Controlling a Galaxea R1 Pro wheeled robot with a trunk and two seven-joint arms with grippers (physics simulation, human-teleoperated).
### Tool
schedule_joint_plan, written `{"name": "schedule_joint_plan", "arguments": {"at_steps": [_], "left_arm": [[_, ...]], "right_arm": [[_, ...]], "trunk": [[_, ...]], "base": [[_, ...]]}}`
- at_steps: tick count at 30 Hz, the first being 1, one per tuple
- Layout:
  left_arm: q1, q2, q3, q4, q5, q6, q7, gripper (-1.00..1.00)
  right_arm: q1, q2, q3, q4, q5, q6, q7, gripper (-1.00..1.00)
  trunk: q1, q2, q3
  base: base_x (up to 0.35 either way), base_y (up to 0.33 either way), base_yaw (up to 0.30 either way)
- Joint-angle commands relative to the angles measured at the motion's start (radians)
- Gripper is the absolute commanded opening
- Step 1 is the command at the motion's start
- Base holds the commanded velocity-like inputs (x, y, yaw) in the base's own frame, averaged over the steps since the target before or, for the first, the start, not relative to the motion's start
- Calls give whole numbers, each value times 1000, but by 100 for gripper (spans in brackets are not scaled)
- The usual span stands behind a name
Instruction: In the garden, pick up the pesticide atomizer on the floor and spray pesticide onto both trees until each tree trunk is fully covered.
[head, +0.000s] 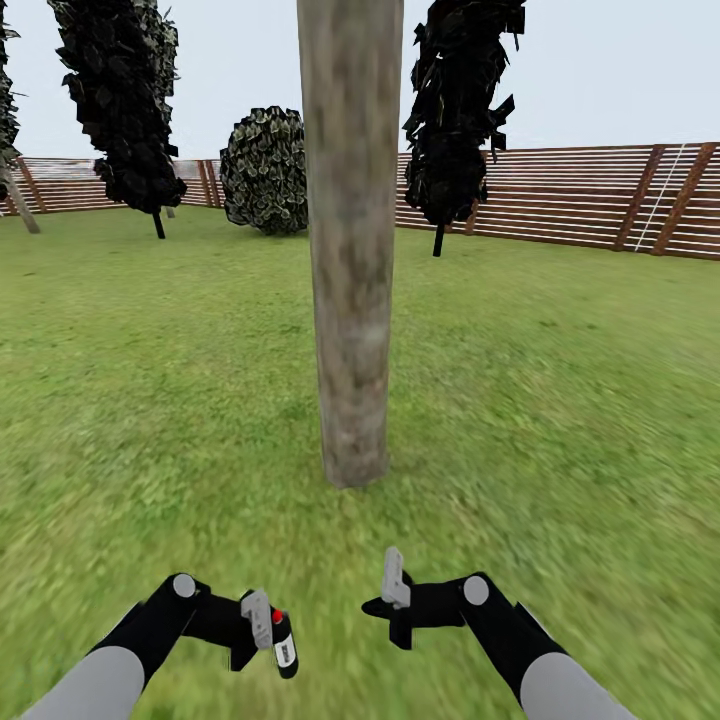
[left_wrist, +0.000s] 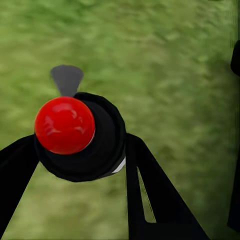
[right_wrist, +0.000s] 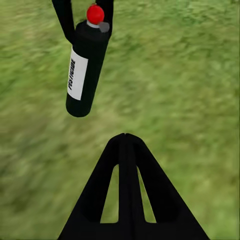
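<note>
atomizer (head: 284, 642) is hanging gripped in the left pincer (head: 262, 628), low before the tree trunk (head: 350, 250); right pincer (right_wrist: 126, 145) is sitting closed, empty. next: raising and aiming its nozzle trunkward.

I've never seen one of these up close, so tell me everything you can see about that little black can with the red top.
The black cylindrical pesticide atomizer has a round glossy red cap, a small grey nozzle beside it and a white label with dark lettering reading "PESTICIDE". It hangs clear above the blurry green grass, cap up, pinched near its top between the fingers of the left gripper.
</note>
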Motion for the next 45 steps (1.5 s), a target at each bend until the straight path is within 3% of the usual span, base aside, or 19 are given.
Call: {"name": "schedule_joint_plan", "arguments": {"at_steps": [1, 20, 27, 35, 42, 45], "left_arm": [[-1, -11, 4, -1, -12, -10, -4, -100], [0, -88, 0, -1, -15, -15, 0, -100], [0, -99, -51, -1, -14, -13, 1, -100], [0, -118, -53, -1, -4, -21, 5, -100], [3, -143, -49, -1, -4, -27, 76, -100], [3, -149, -48, -1, -4, -27, 80, -100]], "right_arm": [[0, 9, 1, -2, 8, -4, 0, -100], [0, 17, 1, -26, 7, -4, 0, -100], [0, 17, 1, -41, 7, -4, 0, -100], [0, 17, 1, -42, 6, -4, 0, -100], [0, 18, 1, -42, 6, -4, 0, -100], [0, 18, 1, -42, 6, -4, 0, -100]], "trunk": [[0, 0, -1], [0, 0, -1], [0, 0, -1], [0, 0, -1], [0, 0, -1], [0, 0, -1]], "base": [[0, 0, 0], [0, 0, 0], [0, 0, 0], [0, 0, 0], [0, 0, 0], [0, 0, 0]]}}
